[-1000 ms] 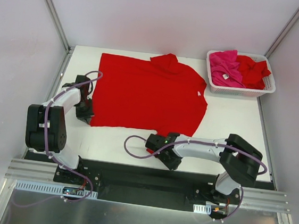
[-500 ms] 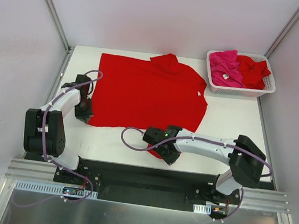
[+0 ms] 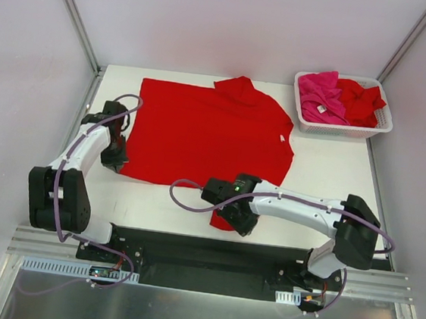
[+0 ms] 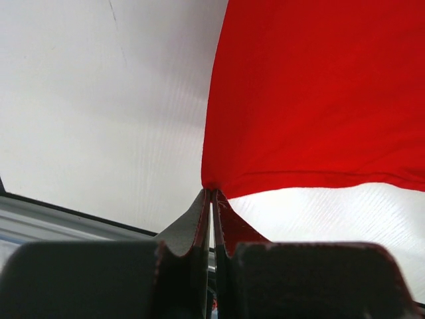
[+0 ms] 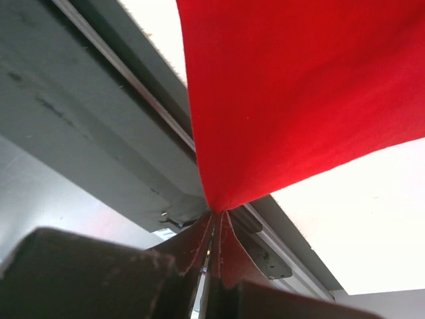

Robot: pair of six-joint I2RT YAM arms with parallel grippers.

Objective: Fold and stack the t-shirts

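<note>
Folding is only at its start, I judge: one plain red cloth t-shirt (image 3: 208,136) lies spread on the white table (image 3: 333,176), and no folded stack shows anywhere. My left pincer (image 4: 210,199) is pressed together on a near hem corner, the cloth fanning away ahead of its tips. My right pincer (image 5: 215,219) pinches the other near corner likewise. Well beyond the right pincer, off to its right, a white slotted plastic basket (image 3: 338,130) holds a magenta-pink shirt (image 3: 320,95) and crumpled red ones (image 3: 360,99), all unfolded. Nothing blocks the fold ahead of either pincer.
</note>
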